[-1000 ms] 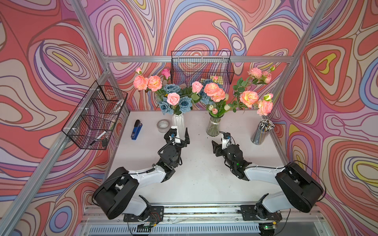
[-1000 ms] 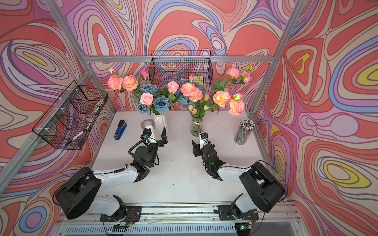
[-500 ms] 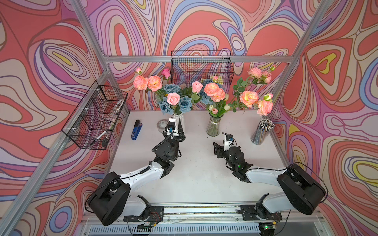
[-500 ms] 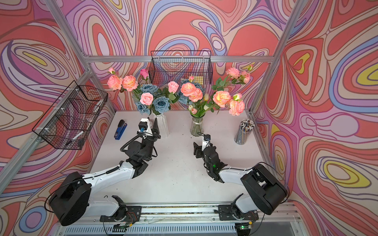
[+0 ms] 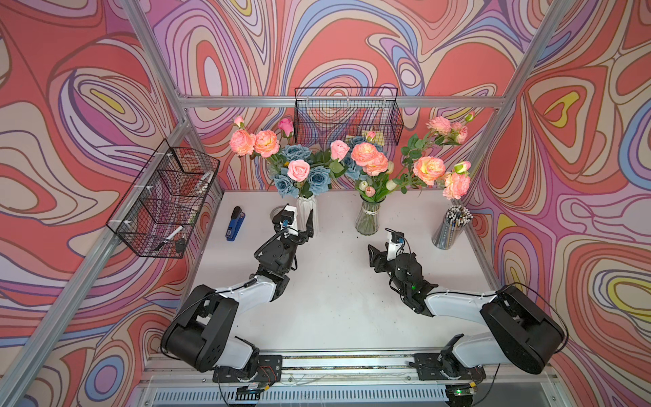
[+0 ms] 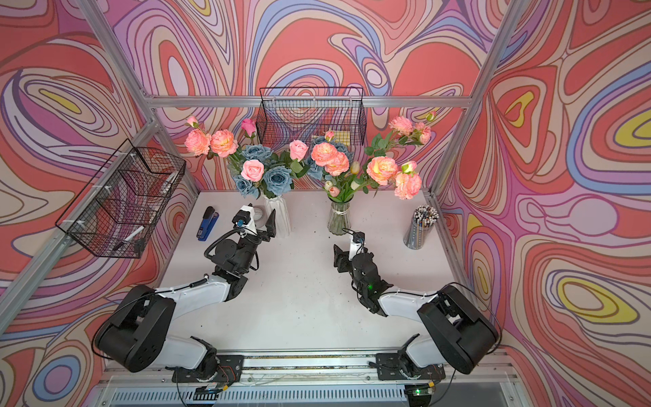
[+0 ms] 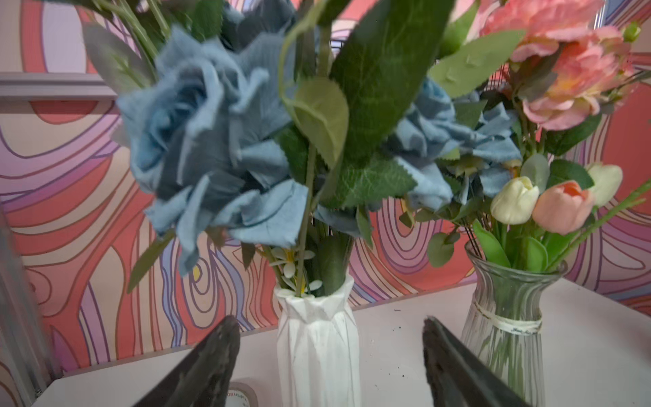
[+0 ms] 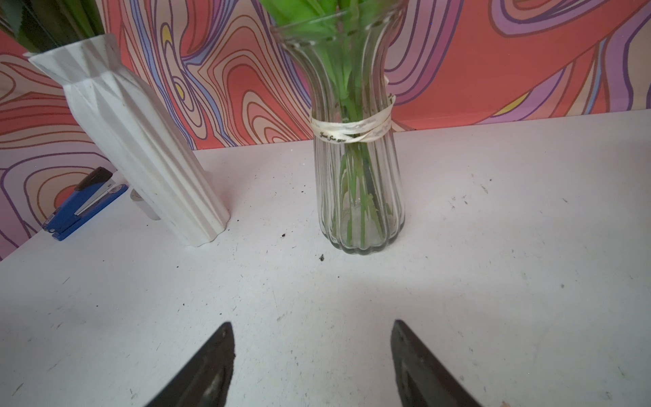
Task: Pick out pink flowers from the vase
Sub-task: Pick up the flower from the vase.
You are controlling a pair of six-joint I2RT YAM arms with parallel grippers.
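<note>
Left wrist view: blue rose [image 7: 197, 148] blurred; tape roll [image 7: 243, 396] cut by frame edge. Right wrist view: glass vase [image 8: 359, 176] rim blurred. Left wire basket [image 5: 141, 225] holds a white marker.

Blue stapler [image 5: 235, 223], pencil cup [image 5: 451, 230]

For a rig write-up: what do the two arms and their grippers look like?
The left arm and right arm match: white links between bulky black joint housings, thin black cables looping outside. The left gripper and right gripper each have dark tapered fingers and a white camera block.
</note>
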